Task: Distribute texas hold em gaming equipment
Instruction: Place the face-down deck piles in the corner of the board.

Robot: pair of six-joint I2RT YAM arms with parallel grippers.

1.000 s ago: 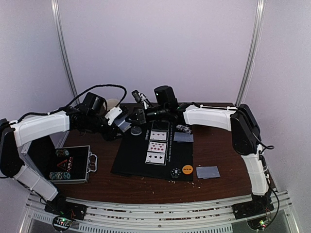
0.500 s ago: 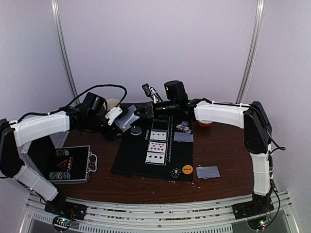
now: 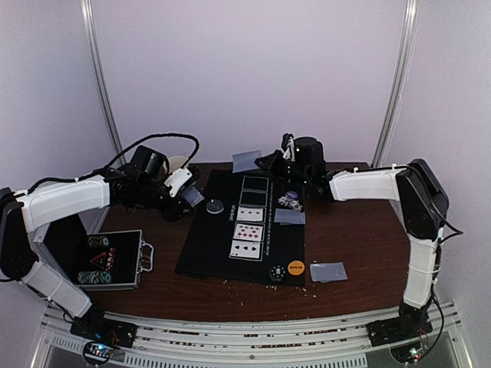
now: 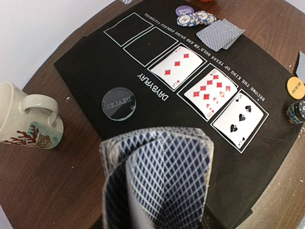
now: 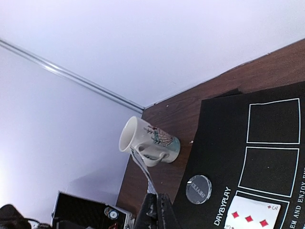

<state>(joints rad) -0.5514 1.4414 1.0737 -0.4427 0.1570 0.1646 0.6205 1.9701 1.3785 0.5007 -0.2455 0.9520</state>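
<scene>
the left gripper (image 3: 186,201) is clenched around a deck of cards (image 4: 157,176) near the black mat's (image 3: 207,245) left edge. the right gripper (image 3: 270,161) pinches a single card (image 3: 247,160), held up above the tabletop's (image 3: 353,238) far side.

Left forearm runs out toward 3 o'clock, left gripper (image 3: 186,198) clamped on the deck (image 4: 157,176). Right forearm stretches toward 9, right gripper (image 3: 266,162) pinching one card (image 3: 247,160).

Ahead of the left pincer (image 3: 184,201), the black mat (image 4: 90,67) reads "DAYBYPLAY" and "BECOME THE KING OF TEXAS HOLD'EM AND ENJOY ENDLESS VICTORIES", the clear disc (image 4: 118,103) nearest it says "DEALER", the far purple disc (image 4: 184,10) says "SMALL BLIND", and the diamond card (image 5: 250,217) shows "3".
</scene>
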